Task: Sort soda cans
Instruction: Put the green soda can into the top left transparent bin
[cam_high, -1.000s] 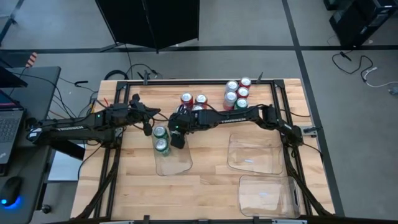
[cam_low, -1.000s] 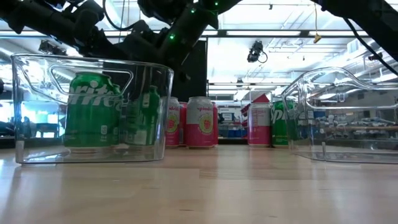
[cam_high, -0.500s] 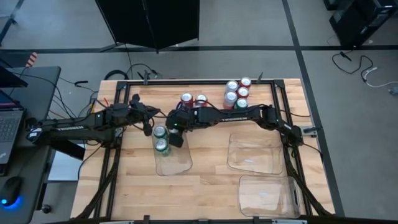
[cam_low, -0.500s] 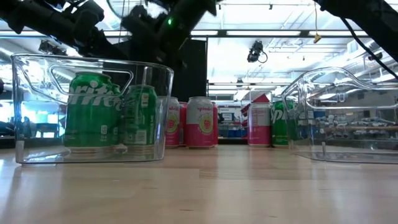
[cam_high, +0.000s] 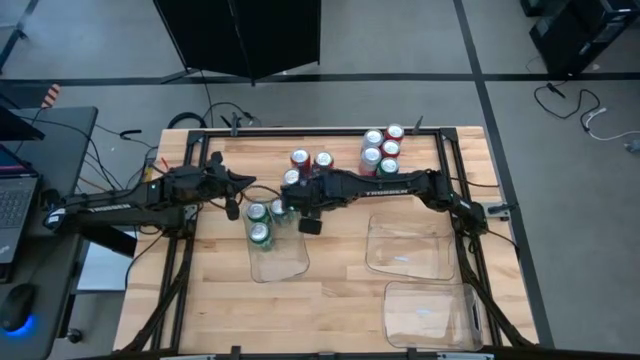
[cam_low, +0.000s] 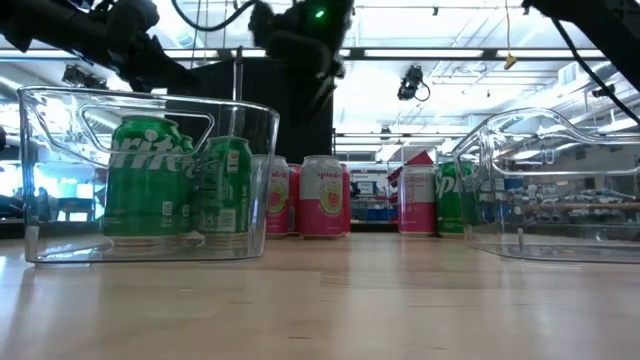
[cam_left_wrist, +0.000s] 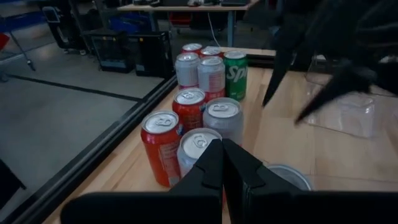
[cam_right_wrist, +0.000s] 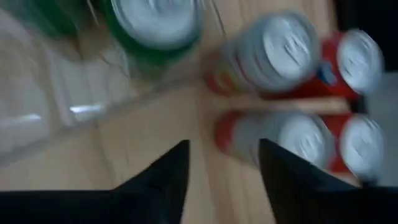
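My right gripper (cam_high: 310, 224), spread and empty beside the tray (cam_high: 285, 264), I'd centre over the red cans (cam_high: 300, 160) before descending

Two slim black jointed arms carry white lettering along their forearms, green indicator lights, and dark tapered fingers.

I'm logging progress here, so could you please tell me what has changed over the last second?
The right claw has let go of the second green can, lifted out of the left tray and drawn back toward the red cans, open. The left claw, both green cans and other trays stayed put.
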